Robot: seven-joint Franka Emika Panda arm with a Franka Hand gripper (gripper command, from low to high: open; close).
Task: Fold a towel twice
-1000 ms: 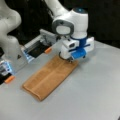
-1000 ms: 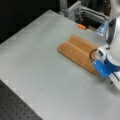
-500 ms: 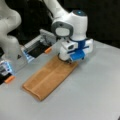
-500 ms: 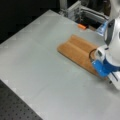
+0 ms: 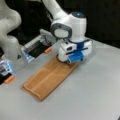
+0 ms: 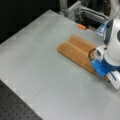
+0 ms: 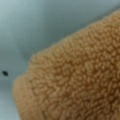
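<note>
The towel (image 5: 48, 77) lies on the grey table (image 5: 95, 95) as a long narrow strip, already folded once, its near short end showing a doubled, rounded edge toward a front view's bottom left. Over the last second that strip has not shifted, and the gripper (image 5: 65, 60) has stayed low over the far short end, so the second fold is not yet made. In a front view the towel (image 6: 77, 51) carries a shallow lengthwise crease, and the gripper (image 6: 93, 55) sits at the end nearest that view's right edge. Its fingers are spread, not pinching cloth, below the blue and white body. The wrist view adds what both front views lack: the nubby terry pile of the towel (image 7: 80, 80) fills most of it, very close, with one corner against bare table (image 7: 37, 22). Farther back, near the table's far edge, lie two small orange clips (image 5: 48, 50) (image 5: 9, 79), beside a metal frame (image 5: 37, 46).
</note>
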